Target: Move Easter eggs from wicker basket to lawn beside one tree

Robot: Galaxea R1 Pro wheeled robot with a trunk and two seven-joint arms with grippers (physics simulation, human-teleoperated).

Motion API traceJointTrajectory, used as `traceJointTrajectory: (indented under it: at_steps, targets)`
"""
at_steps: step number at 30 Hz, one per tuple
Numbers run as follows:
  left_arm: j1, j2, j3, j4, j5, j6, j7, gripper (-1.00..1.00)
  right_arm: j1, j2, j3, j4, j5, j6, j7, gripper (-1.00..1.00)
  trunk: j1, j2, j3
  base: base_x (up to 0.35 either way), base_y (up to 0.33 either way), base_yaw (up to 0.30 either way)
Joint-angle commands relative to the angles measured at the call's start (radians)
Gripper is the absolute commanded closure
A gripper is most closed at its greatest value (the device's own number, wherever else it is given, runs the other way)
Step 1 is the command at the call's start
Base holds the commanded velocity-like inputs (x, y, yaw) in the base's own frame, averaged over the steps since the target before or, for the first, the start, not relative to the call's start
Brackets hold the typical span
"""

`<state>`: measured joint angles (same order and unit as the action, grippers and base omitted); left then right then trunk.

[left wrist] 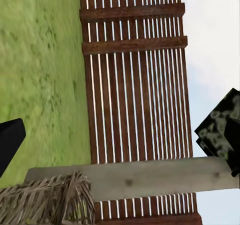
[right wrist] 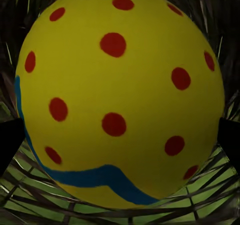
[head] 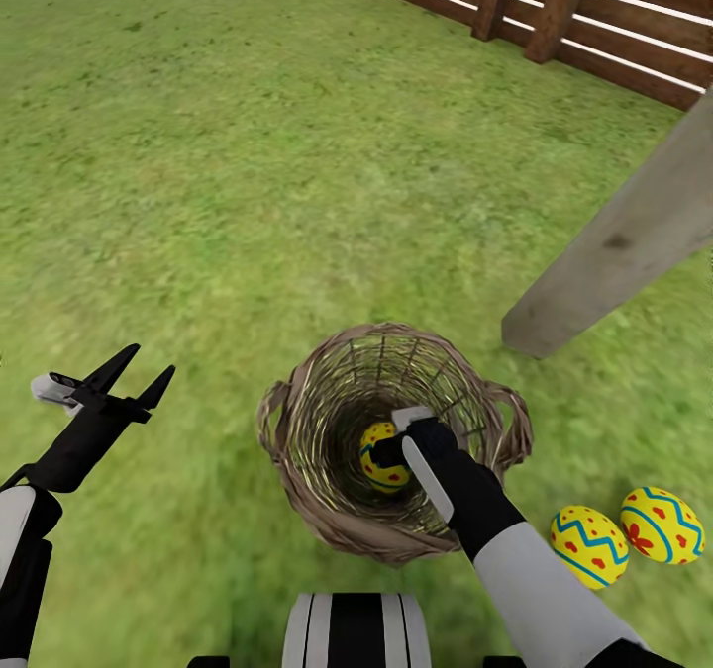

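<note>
Head view: wicker basket (head: 394,440) standing upright on the lawn (head: 218,173), one Easter egg (head: 381,457) lying at its bottom. Right claw (head: 388,453) reaching down inside the basket, at the egg; whether clenched on it cannot be told here. Two more eggs (head: 589,546) (head: 662,524) resting on the grass just beside each other, near the basket and close to the base of the pale tree trunk (head: 624,238). Left claw (head: 124,376) held over bare grass, well apart from the basket, fingers spread, released. Brown slat fence (head: 555,5) at the far edge. Left wrist view: fence (left wrist: 135,85), grass, the trunk (left wrist: 150,177), dark leaf panels (left wrist: 220,125), a portion of basket rim (left wrist: 50,200). Right wrist view: egg (right wrist: 120,95) very close between two dark fingertips (right wrist: 9,142), wicker weave behind; contact not determinable.
</note>
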<state>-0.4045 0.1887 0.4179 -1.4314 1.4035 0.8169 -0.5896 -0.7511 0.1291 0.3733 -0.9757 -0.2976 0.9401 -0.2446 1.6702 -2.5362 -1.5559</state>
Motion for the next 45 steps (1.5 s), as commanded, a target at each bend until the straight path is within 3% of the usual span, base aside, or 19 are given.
traceJointTrajectory:
  at_steps: [1,45]
  targets:
    - [0.0,0.0,0.001,0.0,0.002,0.005,-0.001,-1.0,-0.001,0.0,0.002,-0.001,-0.01,0.002,-0.01,1.0,-0.001,0.0,0.003,0.0,0.0,0.0]
    - [0.0,0.015,0.001,-0.001,0.002,0.011,0.002,-1.0,-0.001,0.007,0.007,-0.005,-0.009,0.005,-0.007,1.0,-0.02,0.01,0.174,0.0,0.0,0.0]
